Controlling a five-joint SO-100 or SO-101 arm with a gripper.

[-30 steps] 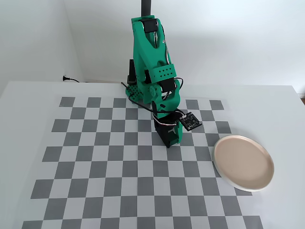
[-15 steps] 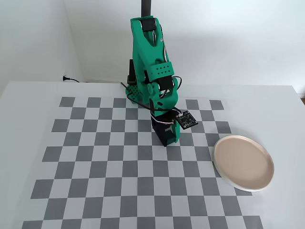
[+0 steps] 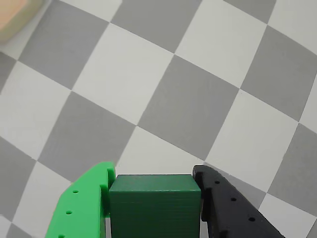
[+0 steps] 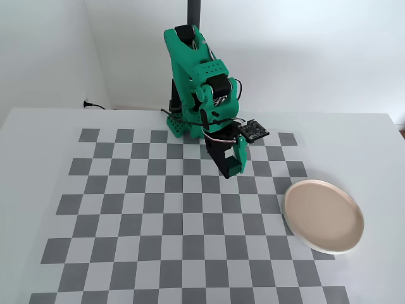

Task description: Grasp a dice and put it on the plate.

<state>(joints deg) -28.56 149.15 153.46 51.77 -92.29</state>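
Note:
In the wrist view the dark green dice (image 3: 154,206) sits squeezed between a bright green finger (image 3: 84,208) and a black finger (image 3: 223,208). My gripper (image 3: 153,172) is shut on it, above the checkered mat. In the fixed view the gripper (image 4: 231,172) hangs over the mat's upper middle, left of the beige-pink plate (image 4: 323,216); there the dice shows between the fingers. A blurred corner of the plate (image 3: 15,15) shows at the top left of the wrist view.
The grey-and-white checkered mat (image 4: 139,221) covers most of the white table. The green arm base (image 4: 180,123) stands at the mat's far edge in front of a black post (image 4: 192,12). A cable and plug (image 4: 92,105) lie by the back wall.
The arm has straightened and the gripper has lifted off the mat, drifting slightly up and right in the fixed view, with the dice held in it.

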